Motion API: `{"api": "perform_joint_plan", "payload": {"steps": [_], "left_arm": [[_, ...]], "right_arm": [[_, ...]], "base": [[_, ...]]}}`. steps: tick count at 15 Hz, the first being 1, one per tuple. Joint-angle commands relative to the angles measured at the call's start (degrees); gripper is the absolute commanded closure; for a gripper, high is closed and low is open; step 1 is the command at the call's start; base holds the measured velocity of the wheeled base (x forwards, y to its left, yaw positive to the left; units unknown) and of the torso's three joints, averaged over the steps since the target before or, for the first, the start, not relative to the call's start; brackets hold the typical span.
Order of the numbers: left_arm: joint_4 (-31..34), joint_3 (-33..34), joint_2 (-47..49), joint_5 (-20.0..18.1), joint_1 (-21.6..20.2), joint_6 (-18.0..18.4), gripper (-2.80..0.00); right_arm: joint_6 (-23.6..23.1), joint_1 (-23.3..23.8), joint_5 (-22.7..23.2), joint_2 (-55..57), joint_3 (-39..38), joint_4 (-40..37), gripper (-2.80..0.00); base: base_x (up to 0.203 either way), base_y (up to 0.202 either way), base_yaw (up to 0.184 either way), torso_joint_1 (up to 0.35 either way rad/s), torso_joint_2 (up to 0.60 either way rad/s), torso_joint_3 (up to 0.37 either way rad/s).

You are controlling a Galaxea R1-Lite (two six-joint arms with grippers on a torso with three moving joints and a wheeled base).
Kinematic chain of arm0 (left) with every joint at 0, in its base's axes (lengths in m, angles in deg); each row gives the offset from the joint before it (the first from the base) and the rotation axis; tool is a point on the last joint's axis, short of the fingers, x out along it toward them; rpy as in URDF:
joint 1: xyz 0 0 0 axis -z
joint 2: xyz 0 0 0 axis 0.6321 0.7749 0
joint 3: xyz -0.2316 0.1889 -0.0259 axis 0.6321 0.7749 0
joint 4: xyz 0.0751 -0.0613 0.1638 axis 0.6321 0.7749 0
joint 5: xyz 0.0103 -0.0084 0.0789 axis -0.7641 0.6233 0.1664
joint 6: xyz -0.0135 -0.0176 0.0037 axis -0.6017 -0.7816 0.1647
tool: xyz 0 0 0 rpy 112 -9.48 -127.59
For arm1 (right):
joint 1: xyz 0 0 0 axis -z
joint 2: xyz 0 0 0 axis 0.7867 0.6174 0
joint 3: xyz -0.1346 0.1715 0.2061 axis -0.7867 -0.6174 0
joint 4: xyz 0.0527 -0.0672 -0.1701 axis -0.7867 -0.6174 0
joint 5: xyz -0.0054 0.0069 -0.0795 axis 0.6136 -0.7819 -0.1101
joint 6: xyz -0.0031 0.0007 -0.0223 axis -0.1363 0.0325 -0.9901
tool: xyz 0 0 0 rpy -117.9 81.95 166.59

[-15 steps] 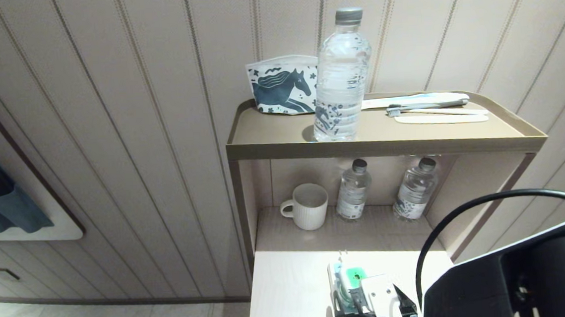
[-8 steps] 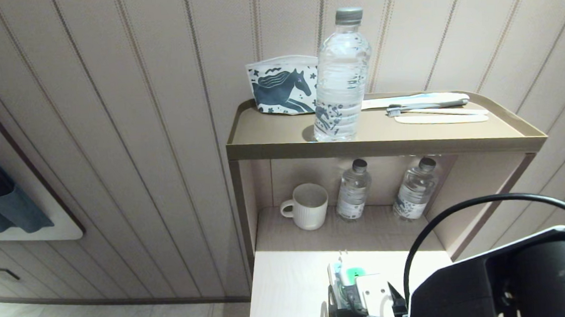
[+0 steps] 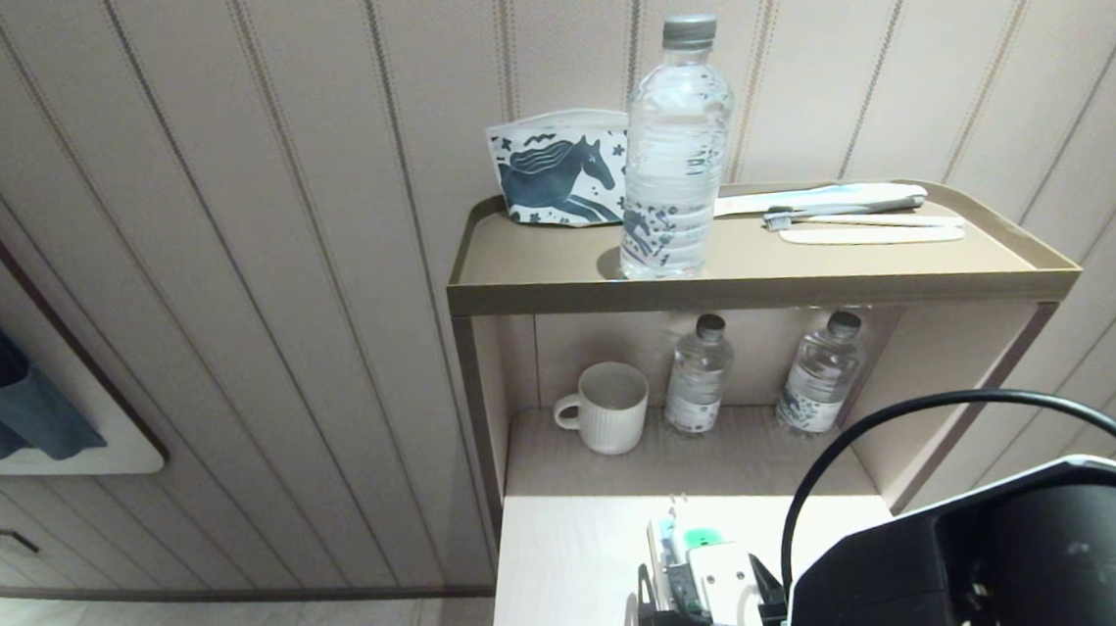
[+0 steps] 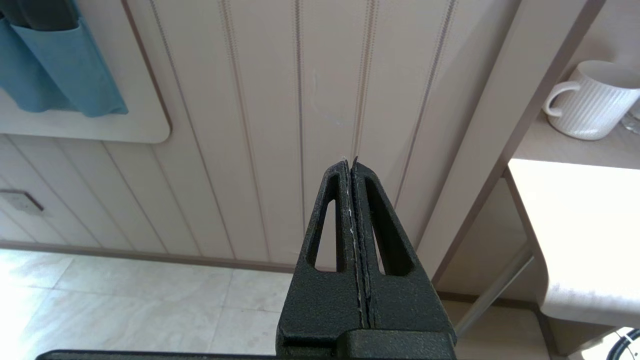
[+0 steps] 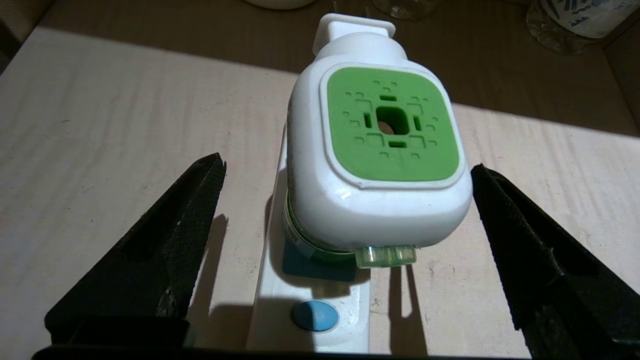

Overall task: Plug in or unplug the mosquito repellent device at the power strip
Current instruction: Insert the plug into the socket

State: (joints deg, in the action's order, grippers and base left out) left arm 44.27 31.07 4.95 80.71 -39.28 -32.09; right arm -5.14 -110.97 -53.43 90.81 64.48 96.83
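Note:
The mosquito repellent device [image 5: 385, 150], white with a green square top, stands plugged into the white power strip [image 5: 310, 300] on the pale counter. A blue round button [image 5: 315, 316] shows on the strip's near end. My right gripper [image 5: 347, 169] is open, one finger on each side of the device, neither touching it. In the head view the device [image 3: 699, 538] and the strip [image 3: 654, 539] peek out beyond my right gripper [image 3: 702, 619] at the bottom edge. My left gripper [image 4: 351, 161] is shut and empty, parked left of the cabinet, facing the wall panelling.
On the shelf behind the counter stand a white ribbed mug [image 3: 609, 408] and two small water bottles [image 3: 698, 375]. The top tray [image 3: 536, 275] holds a tall water bottle [image 3: 673, 153], a horse-print pouch [image 3: 558, 171] and toothbrushes [image 3: 846, 212]. A black cable [image 3: 918, 411] arcs over my right arm.
In the head view my right arm and its gripper have shifted a little leftward and toward the near edge. The device and the strip have stayed put.

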Motion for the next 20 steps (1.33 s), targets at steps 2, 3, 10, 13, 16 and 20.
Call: {"api": "perform_joint_plan", "payload": {"steps": [2, 3, 10, 13, 16, 20], "left_arm": [[-0.04, 0.0, 0.0, 0.03, -0.01, 0.03, 0.0], [-0.04, 0.0, 0.0, 0.03, -0.01, -0.06, 0.0], [-0.04, 0.0, 0.0, 0.03, -0.01, -0.06, 0.0], [-0.04, 0.0, 0.0, 0.03, -0.01, 0.03, 0.0], [-0.04, 0.0, 0.07, 0.03, -0.01, 0.03, 0.0], [-0.04, 0.0, 0.0, 0.03, -0.01, 0.07, 0.0]], "right_arm": [[0.14, 0.47, -0.45, -0.06, 1.39, 2.74, -2.8], [0.18, 0.66, -0.46, -0.06, 1.69, 2.74, -2.8], [-1.01, 1.26, -0.37, -0.17, 2.91, 2.74, -2.8], [-1.27, 1.93, -0.28, -0.32, 2.91, 2.74, -2.8], [-1.56, 2.67, -0.28, -0.15, 3.35, 2.74, -2.8], [-1.77, 2.67, -0.28, 0.09, 3.26, 2.74, 0.0]], "base": [[0.0, 0.0, 0.0, 0.0, 0.0, 0.0], [0.0, 0.0, 0.0, 0.0, 0.0, 0.0], [0.0, 0.0, 0.0, 0.0, 0.0, 0.0], [0.0, 0.0, 0.0, 0.0, 0.0, 0.0], [0.0, 0.0, 0.0, 0.0, 0.0, 0.0], [0.0, 0.0, 0.0, 0.0, 0.0, 0.0]]}}
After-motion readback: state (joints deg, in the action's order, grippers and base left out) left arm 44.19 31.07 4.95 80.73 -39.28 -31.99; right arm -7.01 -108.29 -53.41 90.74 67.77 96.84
